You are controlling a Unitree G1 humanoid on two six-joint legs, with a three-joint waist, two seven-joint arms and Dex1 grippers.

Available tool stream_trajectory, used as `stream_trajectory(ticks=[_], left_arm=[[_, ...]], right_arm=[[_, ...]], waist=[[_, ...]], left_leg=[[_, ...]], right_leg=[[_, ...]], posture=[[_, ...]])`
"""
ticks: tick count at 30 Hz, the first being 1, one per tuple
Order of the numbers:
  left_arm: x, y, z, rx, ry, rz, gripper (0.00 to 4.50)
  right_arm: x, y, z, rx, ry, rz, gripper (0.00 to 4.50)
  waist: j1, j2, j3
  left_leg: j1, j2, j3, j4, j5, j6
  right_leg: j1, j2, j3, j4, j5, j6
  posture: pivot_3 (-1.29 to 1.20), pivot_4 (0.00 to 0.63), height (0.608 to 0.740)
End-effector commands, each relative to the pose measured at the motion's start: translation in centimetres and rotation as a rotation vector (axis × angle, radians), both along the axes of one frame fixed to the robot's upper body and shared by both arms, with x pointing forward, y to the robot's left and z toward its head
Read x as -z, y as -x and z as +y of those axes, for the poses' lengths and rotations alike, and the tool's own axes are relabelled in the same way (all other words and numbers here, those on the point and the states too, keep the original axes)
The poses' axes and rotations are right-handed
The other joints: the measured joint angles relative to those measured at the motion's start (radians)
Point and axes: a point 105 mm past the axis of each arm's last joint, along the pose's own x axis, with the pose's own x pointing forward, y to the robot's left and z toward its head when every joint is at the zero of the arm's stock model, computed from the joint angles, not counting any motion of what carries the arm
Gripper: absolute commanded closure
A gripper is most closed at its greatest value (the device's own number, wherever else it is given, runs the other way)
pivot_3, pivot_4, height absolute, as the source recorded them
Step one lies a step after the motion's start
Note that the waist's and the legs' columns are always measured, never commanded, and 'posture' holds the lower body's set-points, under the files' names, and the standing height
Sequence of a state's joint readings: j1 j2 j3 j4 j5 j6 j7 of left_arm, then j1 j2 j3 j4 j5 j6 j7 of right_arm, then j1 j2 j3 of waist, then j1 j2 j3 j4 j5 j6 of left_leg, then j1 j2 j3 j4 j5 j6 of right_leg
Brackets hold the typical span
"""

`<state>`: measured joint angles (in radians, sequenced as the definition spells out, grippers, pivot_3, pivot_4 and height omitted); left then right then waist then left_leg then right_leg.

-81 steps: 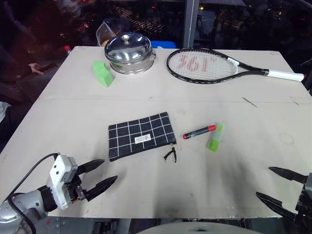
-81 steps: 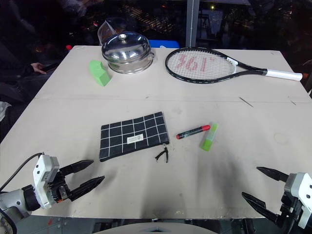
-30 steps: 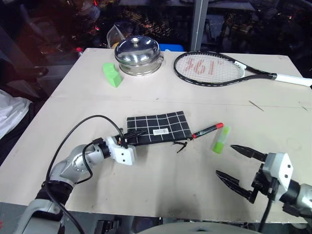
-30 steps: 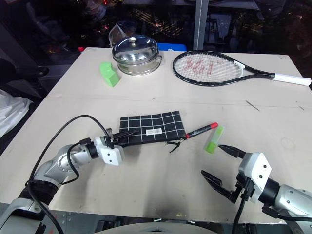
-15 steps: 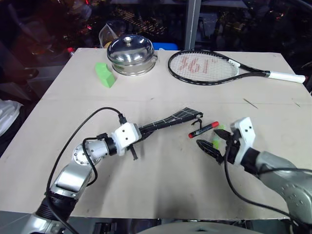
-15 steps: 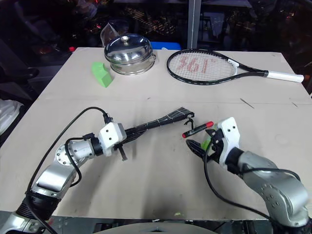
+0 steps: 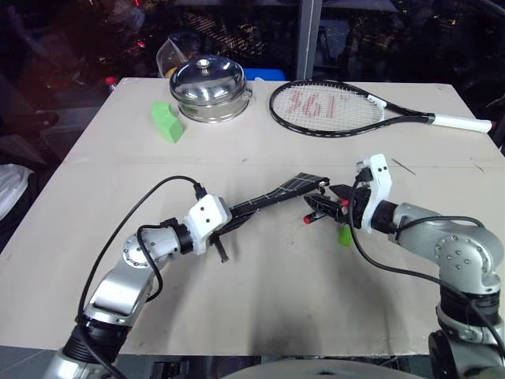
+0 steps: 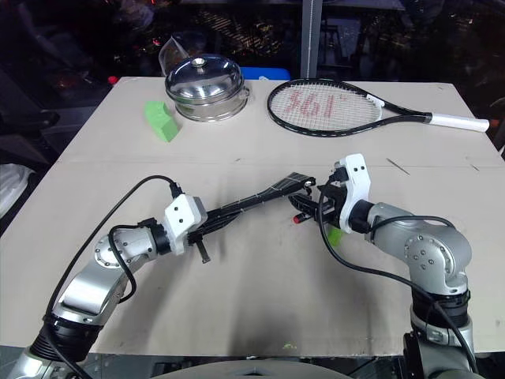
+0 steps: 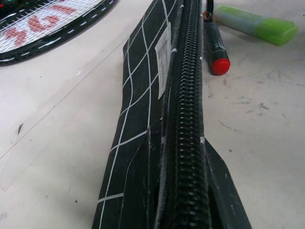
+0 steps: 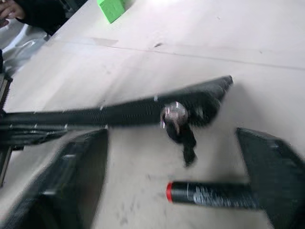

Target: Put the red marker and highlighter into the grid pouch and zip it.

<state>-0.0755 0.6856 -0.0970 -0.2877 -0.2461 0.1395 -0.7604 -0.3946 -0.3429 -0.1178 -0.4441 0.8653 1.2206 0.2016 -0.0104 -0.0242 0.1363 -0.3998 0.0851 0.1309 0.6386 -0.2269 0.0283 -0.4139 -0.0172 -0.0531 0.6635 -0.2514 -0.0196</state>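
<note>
Over the pale tabletop (image 7: 260, 316) my left claw (image 7: 229, 223) clamped the still-zipped grid pouch (image 7: 276, 193) aloft, right claw (image 7: 335, 207) spread by its pull; red marker (image 9: 217, 47) and highlighter (image 9: 255, 24) remained outside.

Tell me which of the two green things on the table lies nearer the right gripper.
The highlighter, just below the right gripper beside the red marker; the green block sits far off.

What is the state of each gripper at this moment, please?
Left gripper: closed, holding the grid pouch by its end, zipper edge up.
Right gripper: open, holding nothing, by the zipper pull and the red marker.
</note>
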Motion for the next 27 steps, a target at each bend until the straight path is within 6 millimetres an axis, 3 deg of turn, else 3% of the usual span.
stream_trajectory(ticks=[1,5,6,19,27], left_arm=[[-1.0,0.1,-0.2,0.014,0.004,-0.054,4.50],[-0.7,0.2,-0.1,0.013,0.013,-0.052,4.50],[-0.5,0.2,0.0,0.012,0.014,-0.051,4.50],[-0.6,-0.4,-0.9,0.001,0.020,-0.093,4.50],[-1.1,-0.6,-2.2,0.021,0.019,-0.122,4.50]], right_arm=[[-0.4,-0.3,0.0,0.004,0.003,-0.016,2.35],[-0.4,-0.3,0.0,-0.004,0.006,-0.015,4.29],[-0.3,-0.3,0.0,-0.004,0.007,-0.014,4.40],[-0.6,2.2,2.0,-0.176,-0.044,0.062,4.40],[-1.3,2.6,2.7,-0.210,-0.084,0.080,4.40]], waist=[[-0.001,0.000,0.000],[-0.002,0.000,0.000],[-0.002,0.000,0.000],[-0.003,0.000,0.000],[-0.003,0.000,0.000]], left_leg=[[0.000,0.000,0.000,0.000,0.000,0.000],[0.000,0.000,0.000,0.000,0.000,0.000],[0.000,0.000,0.000,0.000,0.000,0.000],[0.000,0.001,0.000,-0.001,0.000,0.000],[-0.001,0.001,0.000,-0.001,0.000,0.000]], right_leg=[[0.000,0.000,0.000,0.000,0.000,0.000],[0.000,0.000,0.000,0.000,0.000,0.000],[0.000,0.000,0.000,0.000,0.000,0.000],[-0.001,0.000,0.000,0.000,0.000,0.000],[-0.001,0.000,0.000,0.000,0.000,0.000]], posture=[[0.00,0.150,0.740],[0.00,0.150,0.740],[0.00,0.150,0.740],[0.00,0.150,0.740],[0.00,0.150,0.740]])
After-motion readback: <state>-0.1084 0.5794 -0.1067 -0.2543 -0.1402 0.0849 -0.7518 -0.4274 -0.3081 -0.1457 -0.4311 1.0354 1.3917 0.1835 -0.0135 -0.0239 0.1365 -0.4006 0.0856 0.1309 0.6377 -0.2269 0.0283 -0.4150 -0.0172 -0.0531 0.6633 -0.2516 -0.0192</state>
